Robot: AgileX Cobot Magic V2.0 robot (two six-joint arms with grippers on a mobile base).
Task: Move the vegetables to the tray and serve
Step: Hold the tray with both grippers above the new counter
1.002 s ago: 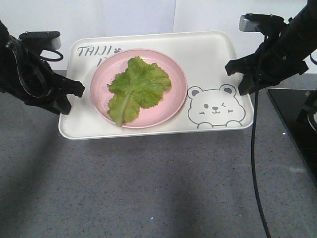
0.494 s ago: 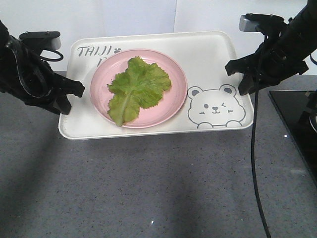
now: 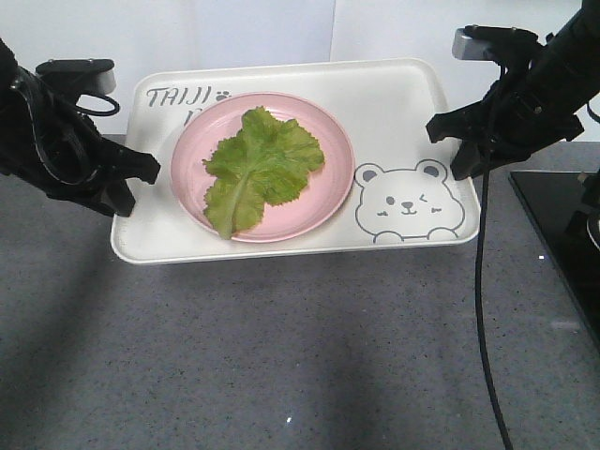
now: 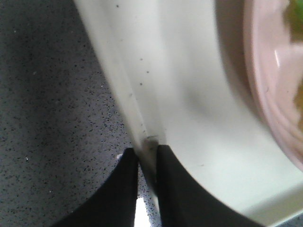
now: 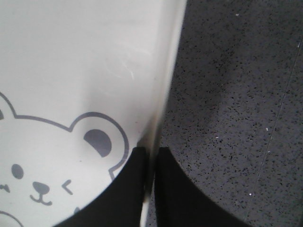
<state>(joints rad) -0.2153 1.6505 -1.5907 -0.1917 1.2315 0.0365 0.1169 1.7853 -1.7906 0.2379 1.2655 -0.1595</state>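
Currently, scene state:

lettuce leaf (image 3: 258, 169): lies flat on the pink plate (image 3: 333, 197), pale rib running toward the near-left rim; a green sliver also shows at the top right corner of the left wrist view.
pink plate: sits on the left-centre of the tray (image 3: 394, 103), covering part of the grey "TAIJI" lettering; its rim shows at the right edge of the left wrist view (image 4: 272, 94).
tray: cream-white, bear drawing (image 3: 408, 202) at its near-right corner; held up in the air, roughly level, near edge clear of the surface (image 3: 281, 356).
left pincer (image 3: 131, 183): clenched on the tray's left rim; left wrist view shows the two black fingers (image 4: 118, 194) straddling the rim (image 4: 142, 118).
right pincer (image 3: 450, 145): clenched on the tray's right rim; right wrist view shows the fingers (image 5: 128, 189) either side of the rim, next to the bear's ear (image 5: 97, 142).
surface: dark grey speckled, below and around the tray.
cable (image 3: 480, 309): black, hangs from the right arm down across the surface.
black panel (image 3: 562, 244): on the surface, right of the tray.
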